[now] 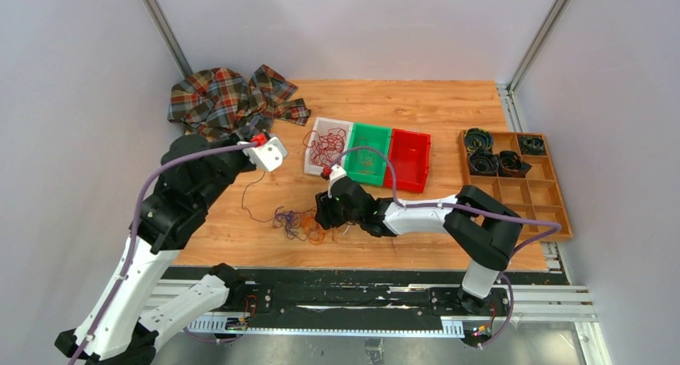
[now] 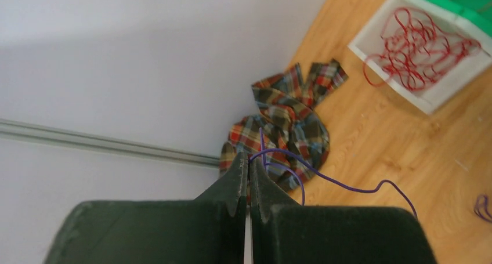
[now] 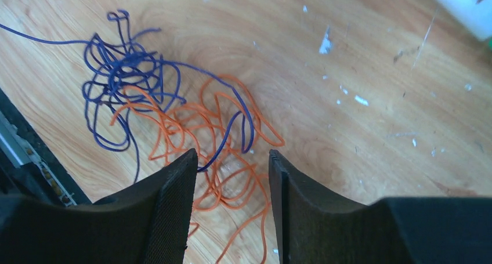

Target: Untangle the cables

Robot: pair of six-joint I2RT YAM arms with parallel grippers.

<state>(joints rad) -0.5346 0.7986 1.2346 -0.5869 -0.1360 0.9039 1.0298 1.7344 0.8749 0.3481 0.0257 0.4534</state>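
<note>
A loose tangle of purple cables [image 3: 125, 78] and orange cables [image 3: 214, 130] lies on the wooden table near its front edge, the tangle [image 1: 301, 223] just left of my right gripper [image 1: 321, 212]. In the right wrist view the right gripper [image 3: 232, 156] is open low over the table, with orange loops showing between its fingers and a purple strand by the left fingertip. My left gripper [image 2: 249, 159] is raised, shut on a purple cable [image 2: 342, 185] that trails down to the tangle. In the top view the left gripper [image 1: 247, 131] hangs near the cloth.
Red cables [image 1: 327, 147] fill a white bin [image 1: 309, 160]; beside it stand a green bin [image 1: 370, 127] and a red bin [image 1: 409, 184]. A plaid cloth [image 1: 228, 99] lies at the back left. A brown compartment tray [image 1: 561, 196] holds dark rolls at the right.
</note>
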